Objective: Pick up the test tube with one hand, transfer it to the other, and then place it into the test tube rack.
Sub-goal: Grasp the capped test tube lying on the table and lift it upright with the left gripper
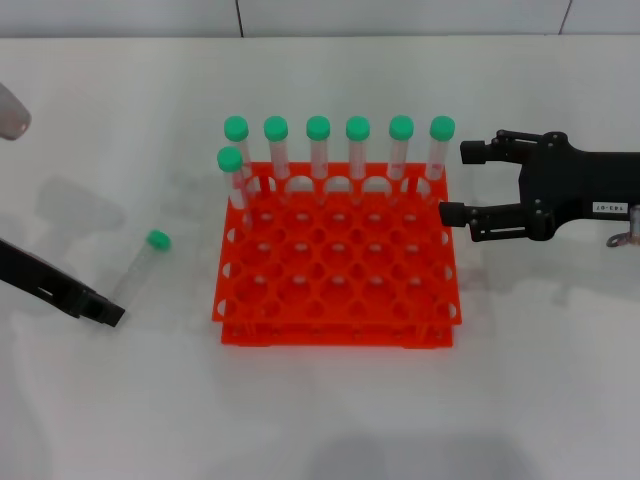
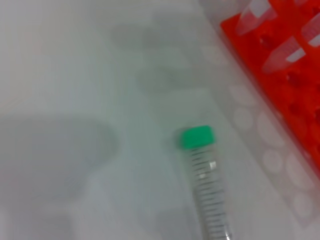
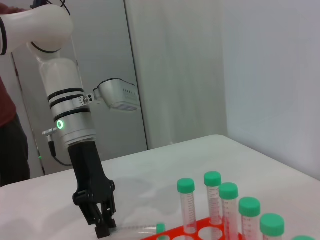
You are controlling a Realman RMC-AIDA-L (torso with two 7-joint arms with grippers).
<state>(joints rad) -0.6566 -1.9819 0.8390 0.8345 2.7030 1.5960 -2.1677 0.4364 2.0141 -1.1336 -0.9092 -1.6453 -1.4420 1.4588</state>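
The test tube [image 1: 140, 262] lies flat on the white table left of the orange-red rack [image 1: 335, 300], green cap pointing away from me. It shows in the left wrist view [image 2: 207, 192] beside the rack's edge [image 2: 290, 85]. My unlabelled left gripper [image 1: 108, 313] is closed on the tube's bottom end; the right wrist view shows it [image 3: 102, 230] pointing down at the table. My white-labelled right gripper [image 1: 455, 183] is open and empty, right of the rack's back right corner.
Several identical green-capped tubes [image 1: 318, 150] stand upright in the rack's back row and one hole of the second row; they also show in the right wrist view [image 3: 230, 205]. A person stands at the far edge [image 3: 10, 130].
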